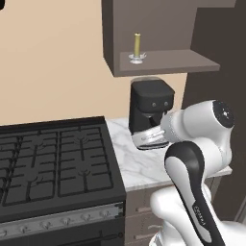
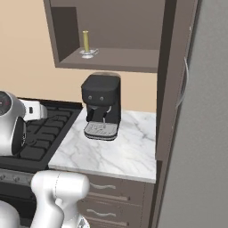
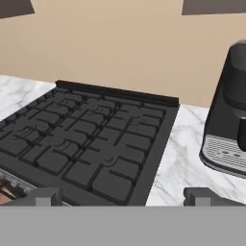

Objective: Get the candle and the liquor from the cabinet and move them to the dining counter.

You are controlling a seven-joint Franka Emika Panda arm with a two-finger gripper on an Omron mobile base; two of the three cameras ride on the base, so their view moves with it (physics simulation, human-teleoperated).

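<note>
The cabinet stands open, its door swung out edge-on at the right with the long silver handle on it. On the cabinet's shelf the candle stands upright in its small clear dish, near the front left corner; the shelf to its right lies bare. From the right base view the shelf runs back to a dark rear wall, and the door edge closes off that side.

Below the shelf, a black coffee machine sits on a small marble counter, its top just under the shelf's front edge. Open marble lies in front of it and to its right. A black stove adjoins the counter on the left, and drawers sit under the counter.

In the hand view the gripper has its fingers spread wide with nothing between them, looking over the stove grates toward the tan wall, the coffee machine at the right edge. The left base view shows the white arm bent in front of the counter.
</note>
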